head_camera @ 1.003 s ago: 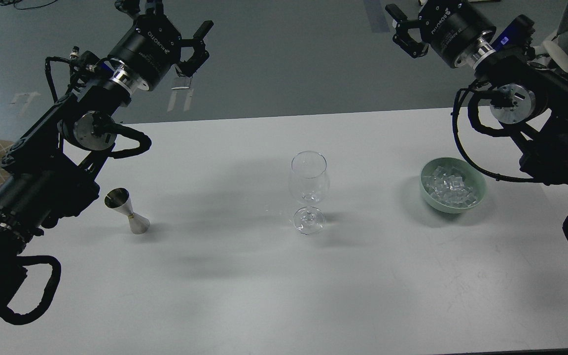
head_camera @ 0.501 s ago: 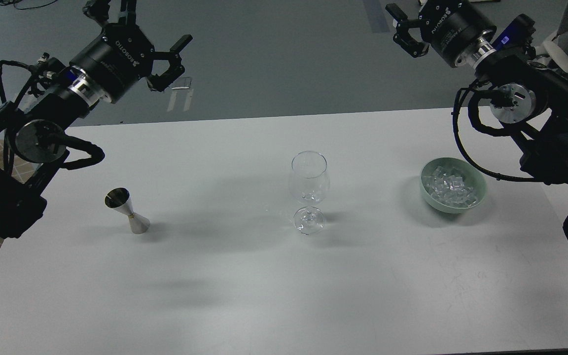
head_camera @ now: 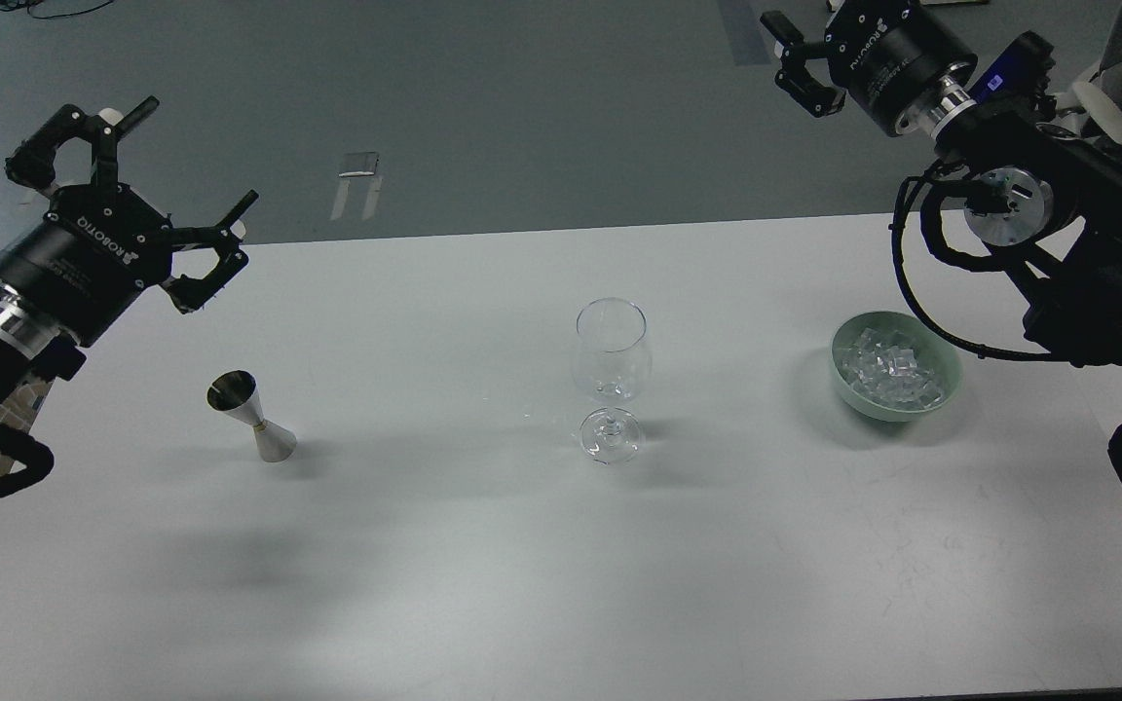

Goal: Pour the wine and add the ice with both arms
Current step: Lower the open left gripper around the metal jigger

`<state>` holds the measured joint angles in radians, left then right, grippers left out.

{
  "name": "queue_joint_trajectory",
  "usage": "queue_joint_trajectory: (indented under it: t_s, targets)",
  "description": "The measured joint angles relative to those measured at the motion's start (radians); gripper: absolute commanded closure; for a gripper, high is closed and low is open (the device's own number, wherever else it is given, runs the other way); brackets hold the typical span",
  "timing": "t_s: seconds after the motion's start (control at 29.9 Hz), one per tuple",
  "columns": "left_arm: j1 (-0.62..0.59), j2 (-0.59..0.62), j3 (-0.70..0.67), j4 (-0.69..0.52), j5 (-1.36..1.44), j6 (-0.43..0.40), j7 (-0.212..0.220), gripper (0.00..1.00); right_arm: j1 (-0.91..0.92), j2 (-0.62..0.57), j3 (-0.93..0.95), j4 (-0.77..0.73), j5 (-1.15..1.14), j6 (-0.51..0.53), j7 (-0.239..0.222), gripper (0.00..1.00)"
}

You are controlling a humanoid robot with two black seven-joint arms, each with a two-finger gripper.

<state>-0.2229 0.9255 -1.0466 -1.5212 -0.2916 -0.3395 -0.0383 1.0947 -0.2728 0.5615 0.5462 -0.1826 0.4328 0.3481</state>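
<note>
A silver jigger (head_camera: 249,414) stands on the left of the white table (head_camera: 483,584). No wine shows; I cannot tell what the jigger's dark cup holds. An empty-looking clear wine glass (head_camera: 610,375) stands upright at the middle. A pale green bowl (head_camera: 951,375) at the right holds the ice (head_camera: 887,365), many small clear cubes. My left gripper (head_camera: 196,154) is open and empty, in the air above and to the far left of the jigger. My right gripper (head_camera: 800,12) is high beyond the table's far right; its one visible finger (head_camera: 787,54) is spread wide, the other is cut off by the view's top edge.
The table's far edge runs across at about a third of the way down the view, with grey floor beyond. A small grey object (head_camera: 359,164) lies on that floor. My right arm's links and cables (head_camera: 1058,253) hang just behind and to the right of the bowl.
My left arm has swung down and to the left, from high over the table's far edge to beside the table's left edge, staying open. The right arm has hardly moved.
</note>
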Motion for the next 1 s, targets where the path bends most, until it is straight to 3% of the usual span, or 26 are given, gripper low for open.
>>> queue_joint_trajectory:
  t_s: [0.2,0.3,0.53,0.74,1.0]
  targets:
    - [0.233,-0.071,-0.134,-0.026,-0.046,0.002,0.001,0.03,0.001,-0.002,-0.018,0.002,0.000,-0.003,0.000,0.00]
    - [0.343,-0.120,-0.210,-0.029,-0.055,0.002,0.023,0.04,0.001,-0.006,-0.019,0.002,0.000,-0.004,0.000,0.00]
    - [0.486,-0.238,-0.307,-0.032,-0.057,0.001,0.051,0.03,0.000,-0.007,-0.021,0.001,0.000,-0.003,-0.005,0.00]
    - [0.536,-0.323,-0.330,-0.022,-0.054,0.011,0.058,0.02,0.000,-0.009,-0.022,-0.001,0.000,-0.003,-0.009,0.00]
    - [0.527,-0.455,-0.335,0.052,-0.028,0.091,0.089,0.02,0.001,-0.007,-0.023,-0.003,0.000,-0.003,-0.011,0.00]
